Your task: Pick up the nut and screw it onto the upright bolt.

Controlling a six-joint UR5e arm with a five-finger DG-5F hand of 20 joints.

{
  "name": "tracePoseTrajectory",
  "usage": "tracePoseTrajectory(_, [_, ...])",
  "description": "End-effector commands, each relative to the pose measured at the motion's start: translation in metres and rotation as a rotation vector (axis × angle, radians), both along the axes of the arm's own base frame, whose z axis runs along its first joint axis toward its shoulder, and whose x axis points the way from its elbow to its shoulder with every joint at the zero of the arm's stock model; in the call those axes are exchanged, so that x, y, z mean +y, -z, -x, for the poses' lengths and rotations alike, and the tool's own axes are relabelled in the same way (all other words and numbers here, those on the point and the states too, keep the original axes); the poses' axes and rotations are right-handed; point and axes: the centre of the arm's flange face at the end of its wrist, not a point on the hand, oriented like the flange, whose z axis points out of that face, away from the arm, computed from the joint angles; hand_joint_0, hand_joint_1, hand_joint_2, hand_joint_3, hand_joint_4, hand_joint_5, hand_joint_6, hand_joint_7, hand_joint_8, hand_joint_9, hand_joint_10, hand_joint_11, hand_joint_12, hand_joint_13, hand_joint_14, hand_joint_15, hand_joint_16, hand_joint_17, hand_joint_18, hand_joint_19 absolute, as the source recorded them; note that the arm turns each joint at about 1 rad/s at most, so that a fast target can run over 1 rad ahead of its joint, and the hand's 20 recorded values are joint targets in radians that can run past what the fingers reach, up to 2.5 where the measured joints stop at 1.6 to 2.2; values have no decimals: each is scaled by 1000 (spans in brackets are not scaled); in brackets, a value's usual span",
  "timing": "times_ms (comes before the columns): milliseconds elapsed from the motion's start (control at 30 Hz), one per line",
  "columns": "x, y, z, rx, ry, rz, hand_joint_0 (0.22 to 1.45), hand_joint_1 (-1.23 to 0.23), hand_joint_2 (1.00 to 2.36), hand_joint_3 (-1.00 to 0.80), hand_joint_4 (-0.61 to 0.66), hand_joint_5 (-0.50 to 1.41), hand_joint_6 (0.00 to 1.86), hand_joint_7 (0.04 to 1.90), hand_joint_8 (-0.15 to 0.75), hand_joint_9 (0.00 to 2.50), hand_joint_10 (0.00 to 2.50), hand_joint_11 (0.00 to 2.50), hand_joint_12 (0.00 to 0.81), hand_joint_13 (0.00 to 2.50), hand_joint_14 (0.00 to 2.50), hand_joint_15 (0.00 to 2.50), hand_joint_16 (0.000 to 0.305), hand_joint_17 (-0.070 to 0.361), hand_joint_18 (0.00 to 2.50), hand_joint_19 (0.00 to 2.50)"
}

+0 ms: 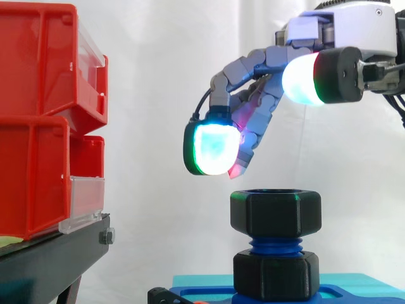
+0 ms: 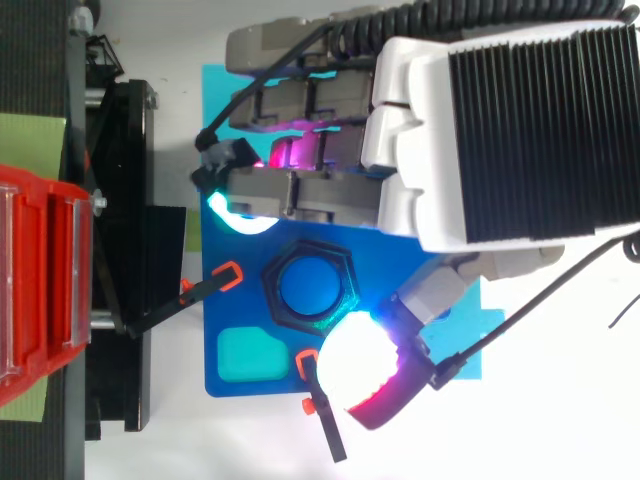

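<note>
A black hexagonal nut (image 1: 275,214) (image 2: 310,285) sits on top of the upright blue bolt (image 1: 274,246), above a second black nut (image 1: 276,274) at the bolt's foot. The bolt stands on a blue base plate (image 2: 245,310). My hand (image 1: 342,35) (image 2: 500,130) hovers above the top nut, apart from it. Its fingers (image 1: 214,148) are loosely spread and bent downward, with nothing between them. The glowing thumb pad (image 2: 362,368) hangs beside the nut in the top view.
Red bins (image 1: 44,120) are stacked on a black stand (image 1: 57,253) at the left. Black clamps with orange tips (image 2: 215,282) hold the base plate. A cyan sheet (image 1: 209,282) lies under the plate.
</note>
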Motion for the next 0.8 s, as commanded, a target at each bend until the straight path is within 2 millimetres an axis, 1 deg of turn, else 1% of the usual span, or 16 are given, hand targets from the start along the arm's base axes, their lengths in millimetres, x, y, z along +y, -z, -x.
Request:
tracePoseTrajectory(0, [5,-1,-1,-2,-5,-1,461,-116,1000,-500,243,-90,503,828,277,978,0,0,305,686,0,4,38,86,455,74])
tracePoseTrajectory(133, [13,1,-1,5,-13,0,459,-108,1000,-500,233,-93,503,789,276,955,0,0,307,665,1,0,39,88,436,69])
tracePoseTrajectory(233, [19,9,1,21,-13,0,459,-103,1000,-500,228,-93,503,773,276,943,0,0,308,652,0,0,39,88,428,69])
tracePoseTrajectory(300, [24,20,4,41,-11,-6,459,-101,1000,-500,224,-93,503,770,276,938,0,0,308,648,2,0,39,89,421,69])
tracePoseTrajectory(400, [26,25,4,45,-14,-14,459,-99,1000,-500,220,-92,503,769,273,936,0,0,308,645,1,0,39,89,416,65])
tracePoseTrajectory(767, [29,25,4,42,-17,-17,460,-96,1000,-500,217,-85,503,806,278,937,0,0,307,642,0,0,39,88,415,72])
